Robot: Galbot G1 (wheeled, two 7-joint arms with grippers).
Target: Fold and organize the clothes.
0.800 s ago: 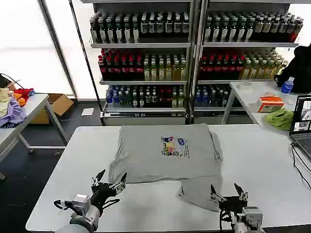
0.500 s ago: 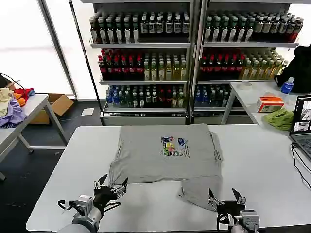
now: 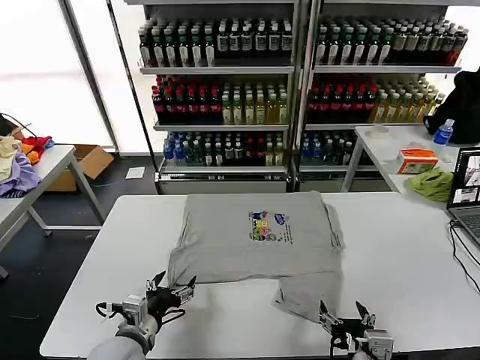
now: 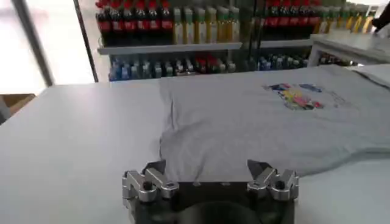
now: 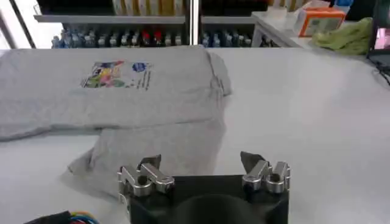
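Head view: the white table [image 3: 397, 255] carries a light grey shirt [image 3: 255, 240] at its centre, print [image 3: 268, 226] up, with one loose flap [image 3: 307, 294] trailing toward 5 o'clock. At 7 o'clock of the shirt, the left gripper [image 3: 172, 286] hovers with fingers spread, holding nothing. At 5 o'clock, the right gripper [image 3: 343, 315] also gapes empty, just off the flap's edge.

Head cam looks down at table [image 3: 405, 247]; wrist cams low, sharing shirt [image 3: 255, 236].
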